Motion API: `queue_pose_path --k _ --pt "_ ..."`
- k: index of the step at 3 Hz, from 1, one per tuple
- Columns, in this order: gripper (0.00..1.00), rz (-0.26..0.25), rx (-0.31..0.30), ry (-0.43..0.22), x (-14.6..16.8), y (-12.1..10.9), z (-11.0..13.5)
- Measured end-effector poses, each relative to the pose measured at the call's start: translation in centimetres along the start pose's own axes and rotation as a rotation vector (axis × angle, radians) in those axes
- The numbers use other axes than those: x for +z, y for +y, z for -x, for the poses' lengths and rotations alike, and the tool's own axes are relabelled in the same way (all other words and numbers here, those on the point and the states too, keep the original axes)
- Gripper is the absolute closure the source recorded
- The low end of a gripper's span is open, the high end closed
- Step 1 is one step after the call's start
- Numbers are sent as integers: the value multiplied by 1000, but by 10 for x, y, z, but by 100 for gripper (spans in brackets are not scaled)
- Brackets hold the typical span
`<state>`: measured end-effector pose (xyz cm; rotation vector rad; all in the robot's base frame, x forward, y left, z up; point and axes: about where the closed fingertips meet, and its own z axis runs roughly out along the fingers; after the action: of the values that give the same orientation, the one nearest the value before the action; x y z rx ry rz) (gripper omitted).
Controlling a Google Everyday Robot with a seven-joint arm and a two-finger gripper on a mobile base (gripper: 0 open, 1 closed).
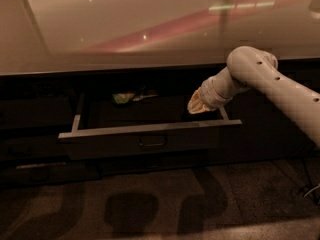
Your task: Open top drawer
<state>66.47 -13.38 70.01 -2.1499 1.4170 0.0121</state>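
Camera view: open top drawer (150, 128) holds a greenish item (122, 98); gripper (196, 104) over its right end, state unclear.

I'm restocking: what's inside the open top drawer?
Inside the top drawer, a small greenish item lies at the back left. The end effector hangs over its right end, hiding that corner; the rest is dark.

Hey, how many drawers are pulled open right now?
1: the top drawer, in the middle under the countertop, pulled out. The gripper is over its right side. Other drawers may be hidden in the dark.
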Motion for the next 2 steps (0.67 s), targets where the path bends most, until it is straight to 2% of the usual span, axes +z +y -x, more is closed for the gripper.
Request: queue_pose_path --k 1,2 --pt "100 0 0 0 0 0 0" --pt "100 17 31 7 15 22 -19"
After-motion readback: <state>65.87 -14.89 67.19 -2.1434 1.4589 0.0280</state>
